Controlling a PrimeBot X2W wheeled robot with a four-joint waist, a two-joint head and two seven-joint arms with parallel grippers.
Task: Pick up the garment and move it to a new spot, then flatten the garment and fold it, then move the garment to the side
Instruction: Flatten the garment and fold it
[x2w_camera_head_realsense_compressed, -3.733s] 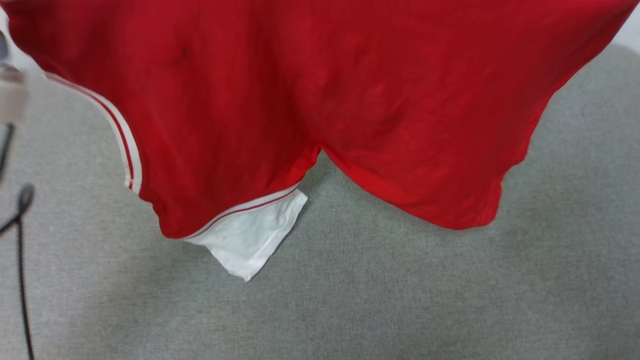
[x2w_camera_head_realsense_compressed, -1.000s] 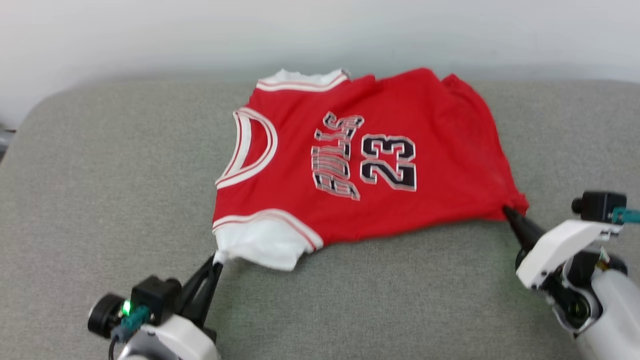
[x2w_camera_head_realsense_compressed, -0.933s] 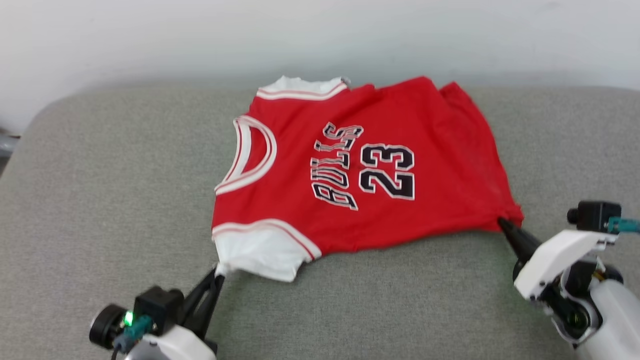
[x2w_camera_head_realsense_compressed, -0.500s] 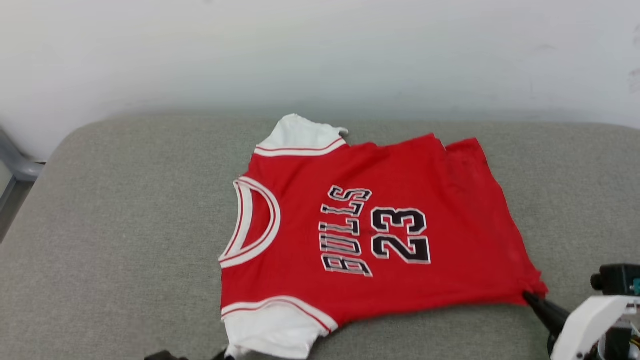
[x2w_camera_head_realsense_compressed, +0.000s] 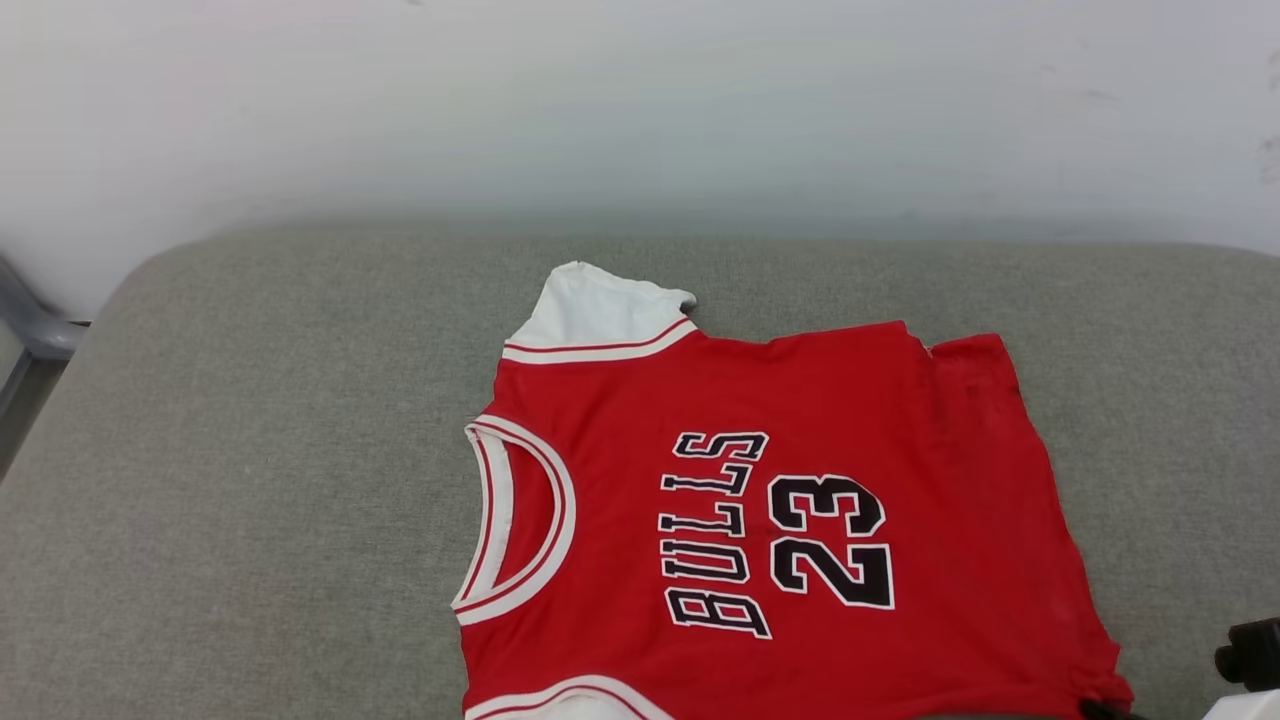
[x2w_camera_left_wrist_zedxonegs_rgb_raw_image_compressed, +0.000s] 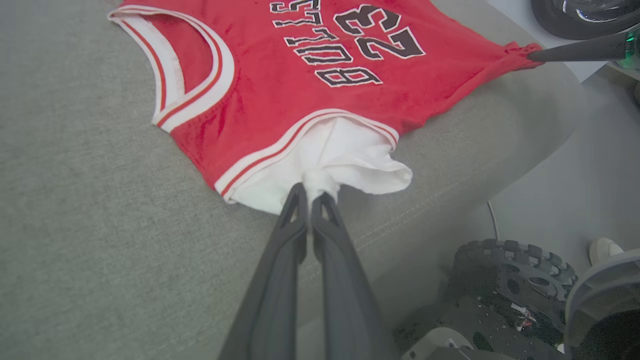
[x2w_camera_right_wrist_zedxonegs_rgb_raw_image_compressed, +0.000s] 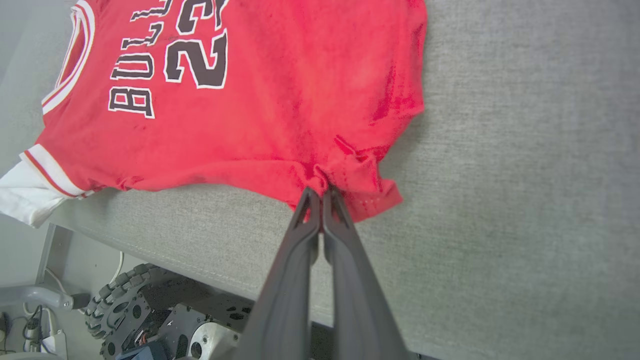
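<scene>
Both jaws pinched shut: your left gripper (x2w_camera_left_wrist_zedxonegs_rgb_raw_image_compressed: 310, 195) on the white sleeve (x2w_camera_left_wrist_zedxonegs_rgb_raw_image_compressed: 345, 160), right gripper (x2w_camera_right_wrist_zedxonegs_rgb_raw_image_compressed: 320, 194) on the red hem corner (x2w_camera_right_wrist_zedxonegs_rgb_raw_image_compressed: 362, 187). The garment (x2w_camera_head_realsense_compressed: 790, 500) lies partly on the grey cushion (x2w_camera_head_realsense_compressed: 250, 450), its near edge held up, ahead of both tips, long axis jaw to jaw. Its near edge is probably above the cushion lip.

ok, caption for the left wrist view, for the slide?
Left gripper pinches the white sleeve of the red jersey, spread face up, partly on the grey cushion; right gripper holds its hem corner.
</scene>
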